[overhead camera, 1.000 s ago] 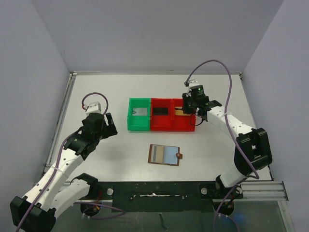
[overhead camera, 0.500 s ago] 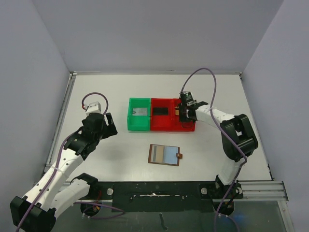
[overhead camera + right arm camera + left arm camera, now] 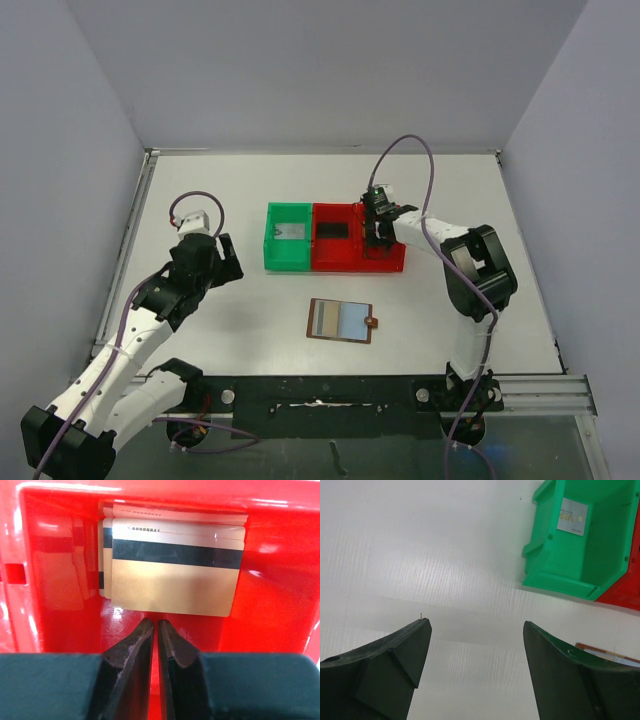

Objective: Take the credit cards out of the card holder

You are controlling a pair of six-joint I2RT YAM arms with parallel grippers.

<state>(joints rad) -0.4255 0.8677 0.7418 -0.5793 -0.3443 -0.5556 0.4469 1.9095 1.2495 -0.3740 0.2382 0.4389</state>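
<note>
The card holder lies open and flat on the table, brown rim up, pale blue-grey inside; its corner shows in the left wrist view. A gold credit card with a black stripe lies on other cards in the right red bin. My right gripper is down inside that bin, shut with nothing between its fingers, tips just short of the gold card's near edge. Seen from above, the right gripper covers the bin. My left gripper hangs open over bare table, left of the bins.
A green bin holds a pale card. The middle red bin holds a dark card. The three bins stand in a row behind the holder. The left arm rests at the left side.
The right arm has folded in and its gripper has shifted left and down into the right red bin, its fingers closing. The left arm and the card holder have stayed put.
</note>
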